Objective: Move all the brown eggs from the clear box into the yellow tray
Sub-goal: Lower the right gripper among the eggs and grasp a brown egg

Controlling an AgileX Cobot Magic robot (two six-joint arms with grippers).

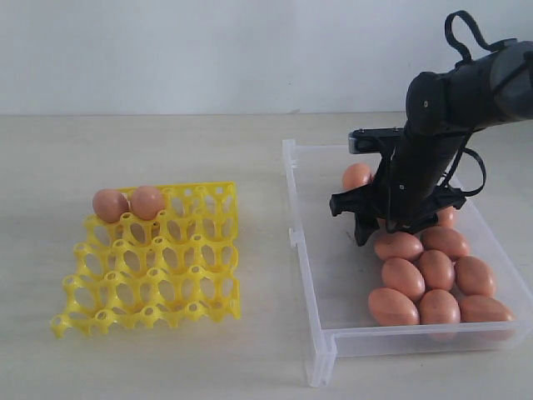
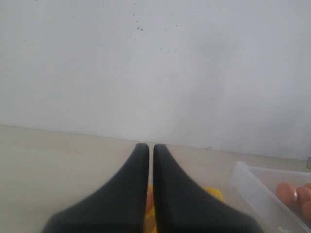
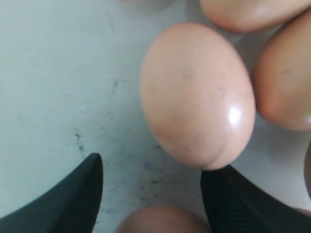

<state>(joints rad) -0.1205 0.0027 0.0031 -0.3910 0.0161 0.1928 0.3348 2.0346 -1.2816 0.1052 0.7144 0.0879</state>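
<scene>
The yellow tray (image 1: 150,267) lies on the left of the table, with two brown eggs (image 1: 111,204) (image 1: 147,202) in its far-left cups. On the right, the clear box (image 1: 293,200) holds several brown eggs (image 1: 416,275), most clustered at its near right, and one egg (image 1: 356,176) sits apart at the back. My right gripper (image 1: 390,227) is down inside the box and open. In the right wrist view one egg (image 3: 197,94) lies just past the gripper's (image 3: 154,162) fingertips, against one finger. Another egg (image 3: 163,219) shows low between the fingers. My left gripper (image 2: 151,145) is shut and empty.
The box's low walls surround the right arm (image 1: 441,125). In the left wrist view a corner of the clear box (image 2: 252,187) and a sliver of the yellow tray (image 2: 214,194) show beyond the shut fingers. Bare table lies between tray and box.
</scene>
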